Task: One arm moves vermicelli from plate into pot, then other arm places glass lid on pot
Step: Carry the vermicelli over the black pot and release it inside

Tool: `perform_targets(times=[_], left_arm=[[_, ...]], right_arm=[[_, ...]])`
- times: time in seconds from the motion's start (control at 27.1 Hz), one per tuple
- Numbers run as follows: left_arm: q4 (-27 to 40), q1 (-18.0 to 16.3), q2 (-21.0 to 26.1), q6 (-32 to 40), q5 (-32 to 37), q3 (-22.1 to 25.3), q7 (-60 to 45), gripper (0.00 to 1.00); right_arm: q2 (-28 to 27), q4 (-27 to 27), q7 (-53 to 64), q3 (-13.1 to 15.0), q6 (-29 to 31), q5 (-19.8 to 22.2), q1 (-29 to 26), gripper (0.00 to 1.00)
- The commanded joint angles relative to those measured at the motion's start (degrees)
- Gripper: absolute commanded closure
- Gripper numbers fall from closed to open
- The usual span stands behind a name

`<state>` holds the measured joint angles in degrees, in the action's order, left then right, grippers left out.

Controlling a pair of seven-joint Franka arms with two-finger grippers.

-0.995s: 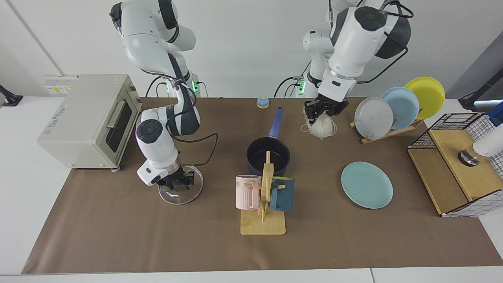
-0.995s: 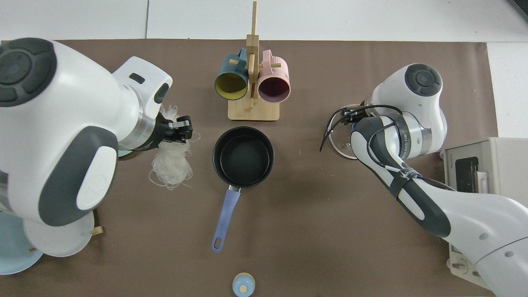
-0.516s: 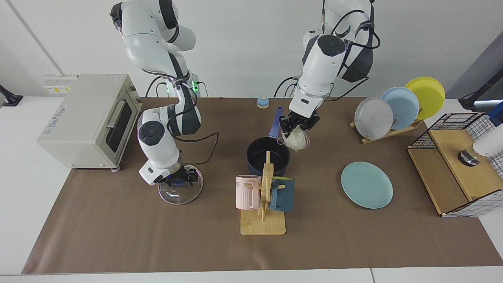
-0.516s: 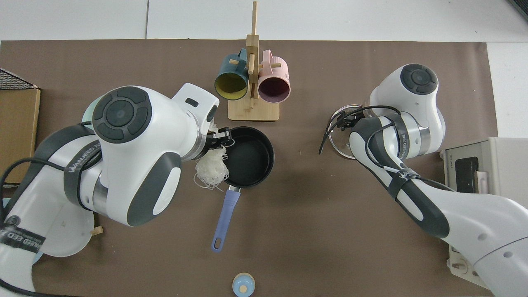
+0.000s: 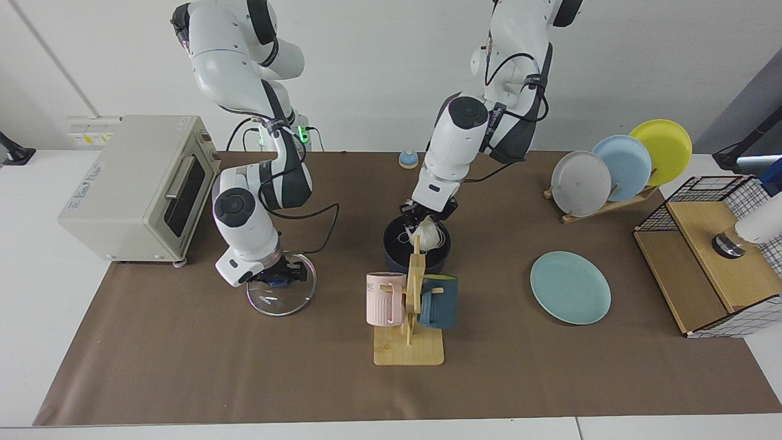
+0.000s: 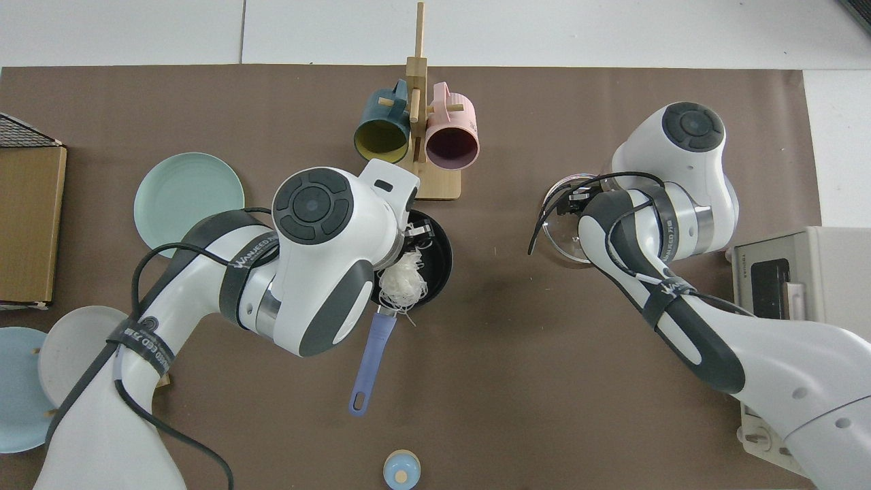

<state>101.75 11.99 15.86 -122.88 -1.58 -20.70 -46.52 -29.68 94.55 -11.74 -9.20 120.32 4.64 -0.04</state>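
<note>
My left gripper (image 5: pixel 427 215) hangs low over the navy pot (image 5: pixel 391 245), shut on a white clump of vermicelli (image 5: pixel 426 233) that dips into the pot. From above, the vermicelli (image 6: pixel 401 279) lies at the pot's (image 6: pixel 439 255) handle side, a few strands trailing over the rim by the blue handle (image 6: pixel 371 357). The teal plate (image 5: pixel 570 287) lies bare, also seen in the top view (image 6: pixel 188 201). My right gripper (image 5: pixel 278 276) sits down on the blue knob of the glass lid (image 5: pixel 287 299), which lies flat on the mat. In the top view the arm hides most of the lid (image 6: pixel 558 228).
A wooden mug rack (image 5: pixel 409 351) with a pink mug (image 5: pixel 385 299) and a dark teal mug (image 5: pixel 438 302) stands right in front of the pot. A toaster oven (image 5: pixel 137 186), a plate rack (image 5: pixel 617 171), a wire basket (image 5: pixel 708 256) and a small blue knob-shaped object (image 5: pixel 408 159) ring the mat.
The left arm carried the vermicelli from beside the plate rack across to the pot and lowered it in. The right gripper shifted slightly over the lid's knob.
</note>
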Motion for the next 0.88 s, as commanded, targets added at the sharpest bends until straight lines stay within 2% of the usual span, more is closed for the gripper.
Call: perform_targets(times=[0.0, 0.22, 0.44, 0.48, 0.55, 0.63, 0.66, 0.74, 0.77, 0.85], left_arm=[[0.4, 1.7, 2.0, -2.1, 2.6, 0.6, -2.8, 1.0], [0.6, 1.2, 4.0, -4.6, 3.5, 0.8, -2.4, 1.0], [1.3, 1.0, 4.4, -5.1, 4.1, 0.7, -2.3, 1.0], [1.5, 1.0, 4.6, -5.1, 4.1, 0.8, -2.2, 0.96], [1.6, 0.9, 4.8, -5.4, 4.1, 0.8, -2.1, 0.84], [1.6, 0.9, 4.8, -5.4, 4.1, 0.8, -2.1, 0.67], [1.6, 0.8, 4.9, -5.5, 4.0, 0.9, -2.0, 0.55], [1.5, 0.2, 5.1, -5.4, 3.8, 1.0, -2.1, 0.21], [1.3, 0.2, 5.1, -5.4, 3.7, 1.0, -2.5, 0.12], [0.9, 0.2, 5.1, -5.2, 3.7, 1.0, -2.6, 0.02]], right_arm=[[1.8, -0.5, 2.1, -0.6, -1.8, -0.3, -0.7, 1.0], [4.7, -0.6, 2.1, -0.6, -3.0, -0.4, -0.7, 1.0], [8.8, -0.4, 2.1, -0.6, -7.2, -0.4, -0.6, 1.0], [9.6, -0.4, 2.1, -0.6, -8.2, -0.5, -0.5, 1.0], [11.3, -0.1, 1.9, -0.6, -9.7, -0.6, -0.3, 1.0], [13.2, 1.0, 1.6, -0.6, -10.8, -0.9, -0.2, 1.0], [13.9, 1.9, 1.4, -0.7, -10.9, -0.9, -0.1, 1.0], [15.1, 4.0, 1.3, -0.8, -9.6, -0.9, 0.5, 1.0], [15.6, 5.4, 1.3, -0.8, -8.4, -0.9, 0.7, 1.0], [17.3, 9.1, 1.0, -0.8, -4.5, -0.9, 0.8, 1.0]])
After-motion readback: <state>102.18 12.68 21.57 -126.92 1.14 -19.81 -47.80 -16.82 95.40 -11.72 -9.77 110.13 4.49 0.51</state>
